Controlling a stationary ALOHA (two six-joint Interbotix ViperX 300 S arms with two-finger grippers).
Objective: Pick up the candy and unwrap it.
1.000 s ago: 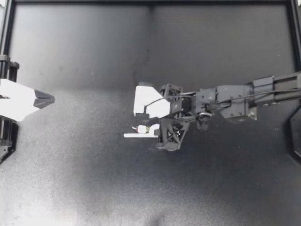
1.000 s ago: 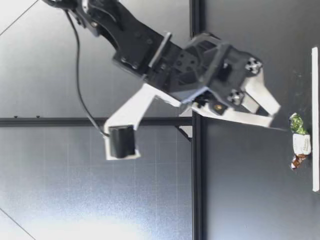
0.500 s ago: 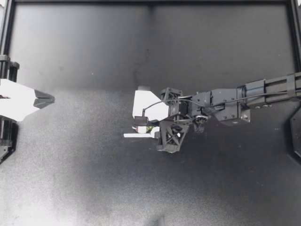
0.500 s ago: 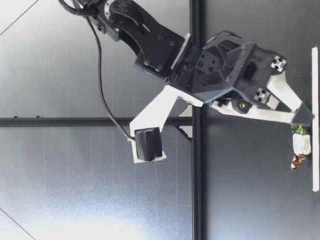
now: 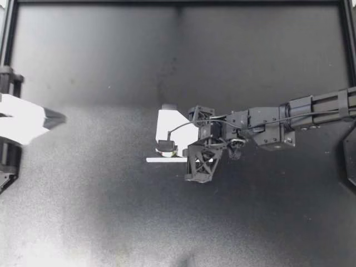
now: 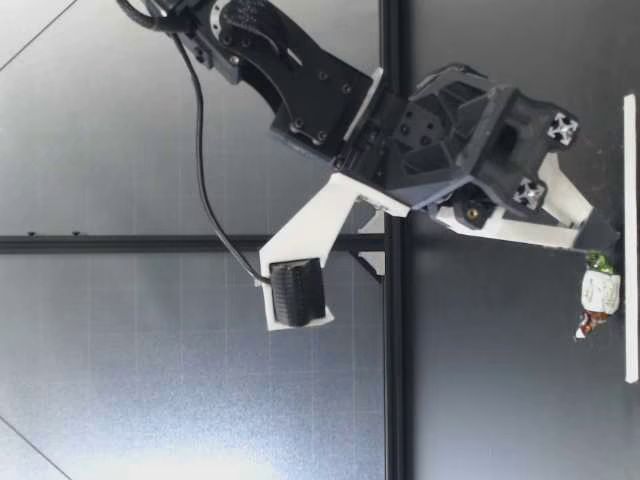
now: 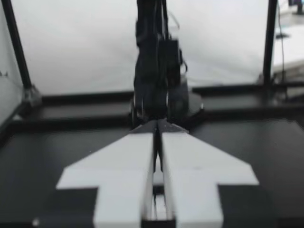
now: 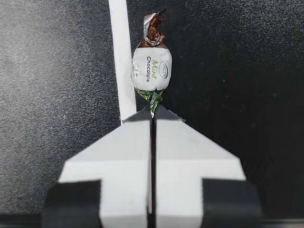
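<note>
The candy (image 8: 152, 69) has a white wrapper with a green twist at one end and a brown twist at the other. It lies on the black table beside a thin white strip (image 8: 121, 57). My right gripper (image 5: 171, 154) reaches in low over the table's middle and is shut on the candy's green twist; its tips (image 8: 153, 111) meet on that twist. In the low view the candy (image 6: 600, 292) sits just past the right gripper (image 6: 602, 243), close to the table. My left gripper (image 5: 58, 118) rests at the table's left edge, shut and empty (image 7: 156, 124).
The white strip (image 5: 166, 160) lies flat next to the candy, and also shows in the low view as the white strip (image 6: 630, 240). Black frame rails (image 5: 178, 3) border the table. The dark table surface (image 5: 111, 211) is bare around the arms.
My right gripper has sunk to the table and gone from open to shut on the candy's green twist. The left arm has barely moved.
</note>
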